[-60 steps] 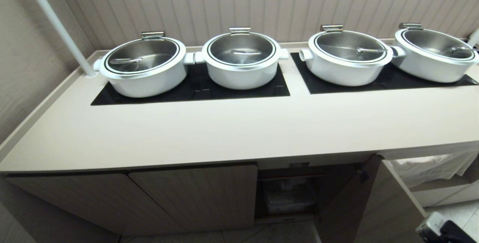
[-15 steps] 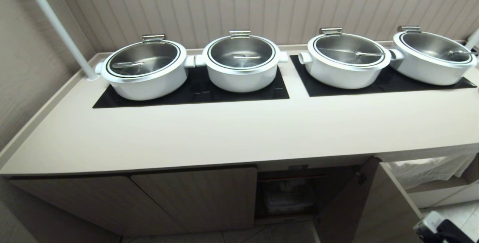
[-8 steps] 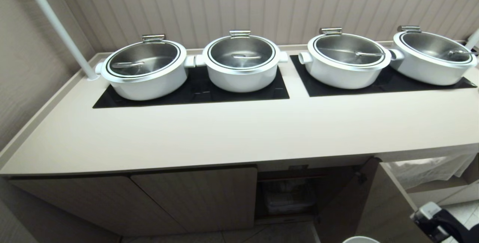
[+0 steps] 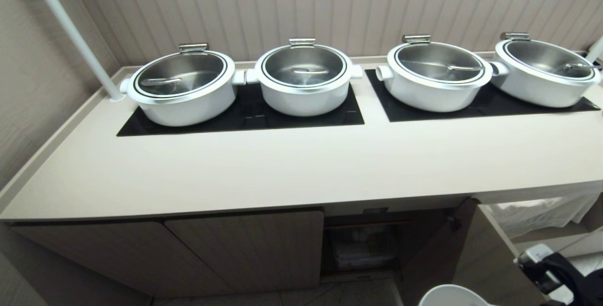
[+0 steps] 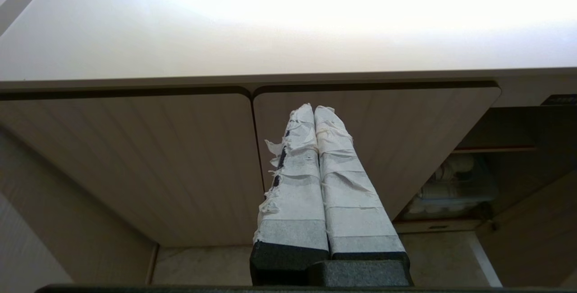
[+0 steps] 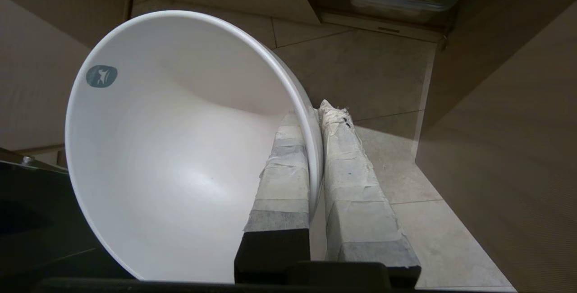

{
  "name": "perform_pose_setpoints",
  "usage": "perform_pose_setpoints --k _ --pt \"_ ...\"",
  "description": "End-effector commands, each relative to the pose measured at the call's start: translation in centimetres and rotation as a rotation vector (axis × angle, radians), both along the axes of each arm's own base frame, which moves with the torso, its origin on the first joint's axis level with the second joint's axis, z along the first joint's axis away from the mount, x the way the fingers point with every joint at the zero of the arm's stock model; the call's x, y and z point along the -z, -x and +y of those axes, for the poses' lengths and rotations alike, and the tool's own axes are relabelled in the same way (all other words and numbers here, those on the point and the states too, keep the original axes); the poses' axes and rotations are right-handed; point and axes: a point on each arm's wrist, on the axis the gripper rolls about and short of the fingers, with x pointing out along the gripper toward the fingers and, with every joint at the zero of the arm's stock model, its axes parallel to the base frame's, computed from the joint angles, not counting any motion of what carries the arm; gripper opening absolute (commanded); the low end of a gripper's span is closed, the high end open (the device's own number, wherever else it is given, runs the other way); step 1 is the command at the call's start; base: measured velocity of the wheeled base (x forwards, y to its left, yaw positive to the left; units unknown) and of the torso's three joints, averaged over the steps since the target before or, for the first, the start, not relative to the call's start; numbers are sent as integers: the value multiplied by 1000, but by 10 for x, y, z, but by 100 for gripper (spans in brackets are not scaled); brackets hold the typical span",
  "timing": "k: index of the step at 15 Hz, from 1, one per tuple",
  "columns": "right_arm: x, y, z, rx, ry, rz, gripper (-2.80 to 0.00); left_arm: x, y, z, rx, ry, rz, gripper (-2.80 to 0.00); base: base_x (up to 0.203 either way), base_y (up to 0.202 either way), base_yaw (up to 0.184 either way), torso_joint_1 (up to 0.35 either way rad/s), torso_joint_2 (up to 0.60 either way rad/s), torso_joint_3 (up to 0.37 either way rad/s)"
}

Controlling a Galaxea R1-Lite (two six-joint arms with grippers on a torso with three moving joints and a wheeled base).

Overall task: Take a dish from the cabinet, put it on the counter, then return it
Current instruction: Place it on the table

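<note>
While the right hand (image 6: 315, 117) pinches its rim, the small white round ceramic bowl (image 6: 180, 148) hangs low before the open beige cabinet (image 4: 362, 245).
Left hand (image 5: 315, 110) pressed together, empty, facing closed doors under the long beige counter (image 4: 292, 165).

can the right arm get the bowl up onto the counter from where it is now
Probably yes. The right gripper is shut on the bowl rim, low in front of the open cabinet. The counter strip in front of the pots is bare; only its front edge must be cleared.
</note>
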Motion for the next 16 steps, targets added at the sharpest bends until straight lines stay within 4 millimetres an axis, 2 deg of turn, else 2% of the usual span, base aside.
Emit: perform_pose_setpoints --k 1,9,16 --pt "1 -2 2 3 8 9 -280 0 0 0 -1 1 0 -280 0 0 0 0 0 0" --pt "0 -17 6 78 10 20 -280 0 0 0 -1 1 -1 -280 0 0 0 0 0 0" --pt "-10 -43 18 153 -17 11 -280 0 0 0 -1 1 -1 -280 0 0 0 0 0 0"
